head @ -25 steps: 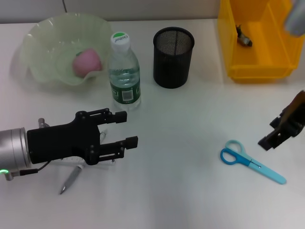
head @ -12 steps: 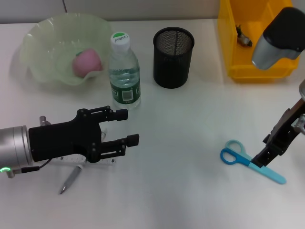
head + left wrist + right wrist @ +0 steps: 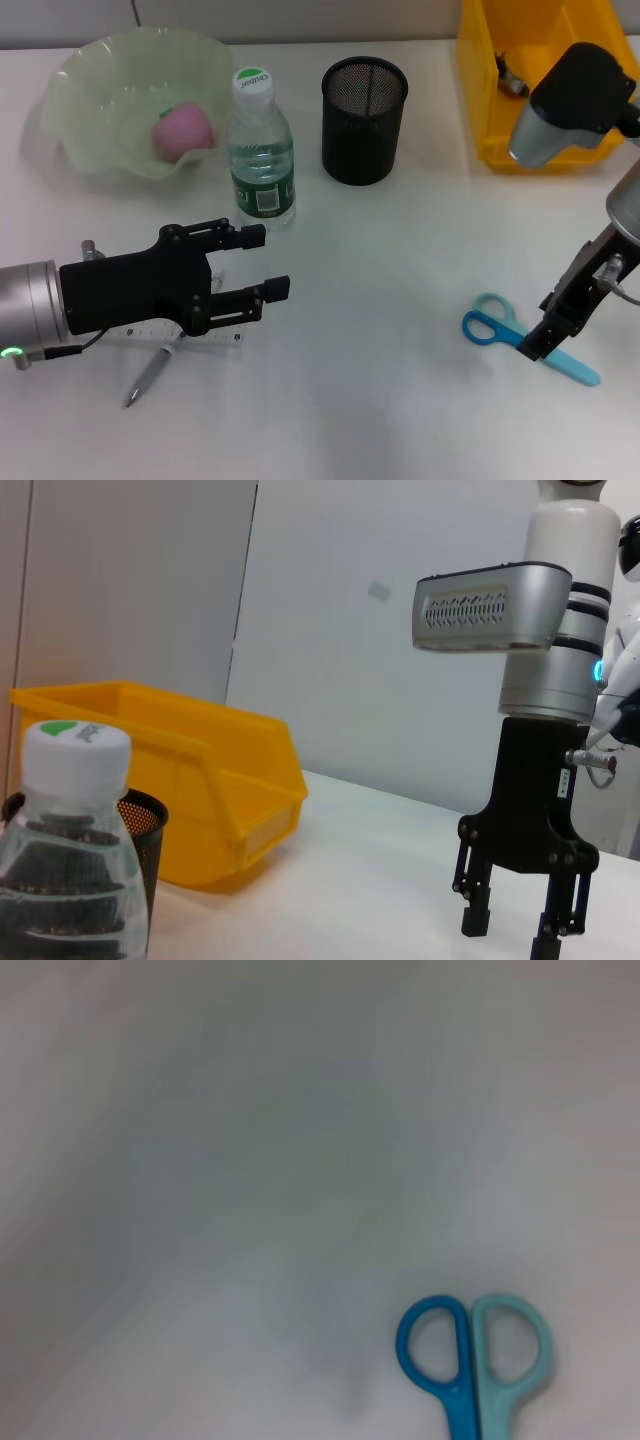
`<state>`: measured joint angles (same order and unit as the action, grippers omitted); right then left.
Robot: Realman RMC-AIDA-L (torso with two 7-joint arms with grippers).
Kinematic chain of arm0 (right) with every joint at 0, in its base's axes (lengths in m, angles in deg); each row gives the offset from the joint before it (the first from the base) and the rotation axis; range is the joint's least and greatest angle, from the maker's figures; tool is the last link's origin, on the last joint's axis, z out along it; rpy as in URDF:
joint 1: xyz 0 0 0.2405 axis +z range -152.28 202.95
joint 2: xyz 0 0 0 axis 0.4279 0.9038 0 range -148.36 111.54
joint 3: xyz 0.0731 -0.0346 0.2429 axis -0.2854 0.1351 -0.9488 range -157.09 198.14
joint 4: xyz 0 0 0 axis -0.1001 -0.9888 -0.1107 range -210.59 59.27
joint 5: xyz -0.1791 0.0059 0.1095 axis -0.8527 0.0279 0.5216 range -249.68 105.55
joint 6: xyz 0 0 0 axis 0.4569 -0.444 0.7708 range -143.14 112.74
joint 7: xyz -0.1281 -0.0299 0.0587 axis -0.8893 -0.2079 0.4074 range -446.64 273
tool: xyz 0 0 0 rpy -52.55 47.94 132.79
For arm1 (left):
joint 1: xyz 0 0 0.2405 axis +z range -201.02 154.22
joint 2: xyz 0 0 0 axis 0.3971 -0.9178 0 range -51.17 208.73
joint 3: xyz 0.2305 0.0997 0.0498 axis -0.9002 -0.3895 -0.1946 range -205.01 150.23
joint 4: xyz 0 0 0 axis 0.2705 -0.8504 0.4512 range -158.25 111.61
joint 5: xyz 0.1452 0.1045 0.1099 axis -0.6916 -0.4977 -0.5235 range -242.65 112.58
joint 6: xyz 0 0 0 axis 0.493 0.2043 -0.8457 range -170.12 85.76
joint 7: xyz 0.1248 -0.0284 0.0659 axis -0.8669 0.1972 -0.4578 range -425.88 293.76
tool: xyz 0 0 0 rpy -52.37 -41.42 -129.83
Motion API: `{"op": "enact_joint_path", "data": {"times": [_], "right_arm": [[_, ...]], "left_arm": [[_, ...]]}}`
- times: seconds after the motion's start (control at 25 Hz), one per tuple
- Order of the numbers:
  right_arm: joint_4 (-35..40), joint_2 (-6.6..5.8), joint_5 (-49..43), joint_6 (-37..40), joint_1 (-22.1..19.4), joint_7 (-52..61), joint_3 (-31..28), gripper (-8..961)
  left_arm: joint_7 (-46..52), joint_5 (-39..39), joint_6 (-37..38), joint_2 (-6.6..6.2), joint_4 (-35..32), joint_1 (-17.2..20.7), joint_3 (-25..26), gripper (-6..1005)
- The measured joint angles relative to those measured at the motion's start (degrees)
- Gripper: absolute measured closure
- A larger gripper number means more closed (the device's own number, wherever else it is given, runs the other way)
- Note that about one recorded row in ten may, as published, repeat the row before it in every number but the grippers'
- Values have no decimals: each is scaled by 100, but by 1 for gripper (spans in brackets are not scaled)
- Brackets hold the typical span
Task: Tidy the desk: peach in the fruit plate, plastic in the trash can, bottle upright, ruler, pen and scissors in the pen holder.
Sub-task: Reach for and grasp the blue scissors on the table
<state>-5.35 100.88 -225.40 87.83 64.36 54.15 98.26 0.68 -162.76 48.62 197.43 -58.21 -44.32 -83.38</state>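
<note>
**Scissors on the white desk**

We see a smooth white desk (image 3: 400,260) with a pale wall behind it. The scissors (image 3: 528,340) lie flat near the right side of the desk. Their long line runs slanted: the two round loops point toward the middle of the desk and the closed blades point toward the right front edge. One loop is dark blue and the other is light blue-green, and they look like shiny plastic.

Our right gripper (image 3: 552,325) hangs right over the middle of the scissors, pointing down. In the left wrist view its two black fingers (image 3: 476,905) are spread apart with nothing between them.

Our left gripper (image 3: 258,264) is low over the left side of the desk, lying sideways. Its fingers are apart and hold nothing. Under it lie a clear ruler (image 3: 205,340) and a grey pen (image 3: 148,377).

The clear bottle (image 3: 260,150) stands upright with a white cap and green label. Beside it is a wavy pale green plate (image 3: 90,90) with the pink peach (image 3: 182,130) in it. The black mesh cup (image 3: 364,120) is round. The yellow bin (image 3: 530,110) is boxy plastic.
</note>
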Motion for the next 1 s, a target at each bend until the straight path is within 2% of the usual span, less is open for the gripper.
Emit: {"op": "enact_joint_path", "data": {"times": [0.48, 1.0], "right_arm": [[-338, 1, -53, -261, 146, 4, 395, 367], [-641, 4, -57, -517, 193, 2, 478, 375]], "left_arm": [[-130, 6, -58, 0, 0, -6, 1, 303], [-136, 63, -132, 0, 0, -8, 10, 303]]}}
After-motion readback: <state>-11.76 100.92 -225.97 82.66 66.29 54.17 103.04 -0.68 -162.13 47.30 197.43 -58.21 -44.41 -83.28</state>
